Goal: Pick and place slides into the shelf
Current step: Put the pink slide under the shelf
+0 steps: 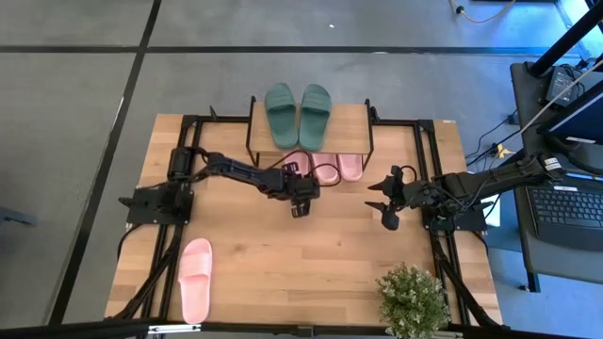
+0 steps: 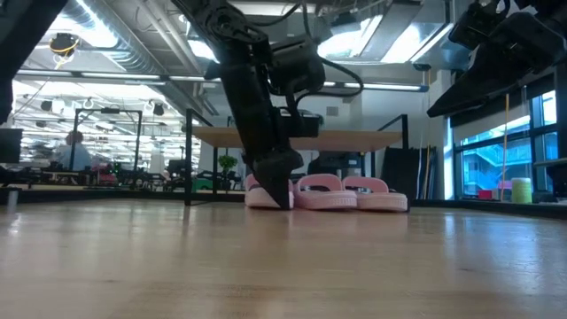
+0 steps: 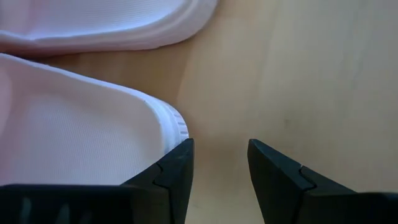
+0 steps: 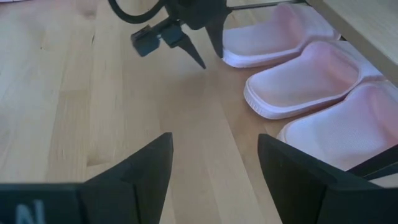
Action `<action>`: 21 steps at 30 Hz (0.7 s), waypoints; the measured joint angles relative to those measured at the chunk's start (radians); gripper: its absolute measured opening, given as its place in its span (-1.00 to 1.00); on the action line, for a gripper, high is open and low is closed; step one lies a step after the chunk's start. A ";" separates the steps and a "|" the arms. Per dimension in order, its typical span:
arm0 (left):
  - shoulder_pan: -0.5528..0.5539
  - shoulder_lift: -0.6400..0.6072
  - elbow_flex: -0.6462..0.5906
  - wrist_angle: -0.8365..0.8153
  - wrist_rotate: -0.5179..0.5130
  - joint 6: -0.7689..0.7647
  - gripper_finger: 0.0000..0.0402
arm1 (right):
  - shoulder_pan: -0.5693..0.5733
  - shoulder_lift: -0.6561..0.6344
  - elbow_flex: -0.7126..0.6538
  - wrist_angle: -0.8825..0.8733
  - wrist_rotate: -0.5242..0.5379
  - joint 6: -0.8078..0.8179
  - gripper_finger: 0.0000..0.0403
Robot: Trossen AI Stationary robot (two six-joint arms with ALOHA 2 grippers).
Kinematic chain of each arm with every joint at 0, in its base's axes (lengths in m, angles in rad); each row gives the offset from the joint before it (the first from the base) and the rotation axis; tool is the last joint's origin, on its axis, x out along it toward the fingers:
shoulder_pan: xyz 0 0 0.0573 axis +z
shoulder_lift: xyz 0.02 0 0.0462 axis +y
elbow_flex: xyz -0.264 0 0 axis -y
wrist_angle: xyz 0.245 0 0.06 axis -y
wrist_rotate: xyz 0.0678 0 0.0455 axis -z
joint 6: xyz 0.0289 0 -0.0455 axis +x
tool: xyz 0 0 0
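Last pale pink foam slide sandal (image 1: 196,279) lying flat near table (image 1: 283,254) front-left, well apart from shelf (image 1: 353,118): likely light, soft, squashy; best pinched across wide strap; left pincer (image 3: 217,163) and right pincer (image 4: 214,165) both released, empty.

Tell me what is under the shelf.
Three pink slides lie side by side under the shelf, heels sticking out. The left gripper covers part of the leftmost one; their toe ends are hidden by the plank.

Wooden worktop (image 1: 283,254) – shelf (image 1: 349,118) at far edge w/ green pair (image 1: 298,113) on top, three pink slides (image 1: 325,169) under; one pink slide (image 1: 196,278) front-left, plant (image 1: 411,299) front-right.
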 joint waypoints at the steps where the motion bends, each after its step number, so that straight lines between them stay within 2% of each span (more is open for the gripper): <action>1: 0.005 0.000 0.000 0.000 0.000 0.000 -0.28 | 0.000 0.000 0.000 0.000 0.000 0.000 0.17; 18: 0.049 0.000 0.000 0.002 0.012 0.025 -0.29 | 0.000 0.000 0.000 0.000 0.000 0.001 0.17; 21: 0.038 0.000 0.000 0.001 0.050 0.025 -0.29 | 0.000 0.000 0.000 0.000 0.000 0.004 0.17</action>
